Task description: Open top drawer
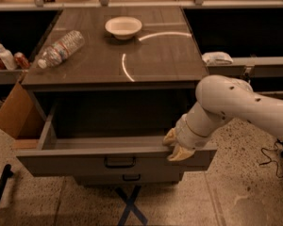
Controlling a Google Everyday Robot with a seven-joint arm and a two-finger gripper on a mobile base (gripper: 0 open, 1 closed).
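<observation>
1. Arm (240, 102): a thick, tube-like limb in a smooth, glossy white shell that swells into a rounded joint housing.
2. Joint housing (221, 91): white and bulbous, with a few small dark dots on its surface. They are too small to tell whether they are screws or holes.
3. Wrist (194, 126): short white cylindrical segments, narrower than the housing and divided by a thin darker seam ring.
4. Gripper (175, 146): tan-yellow, duller than the white shell and tapering to pointed tips. It sits at the front rim of the top drawer (70, 163), toward its right end.
</observation>
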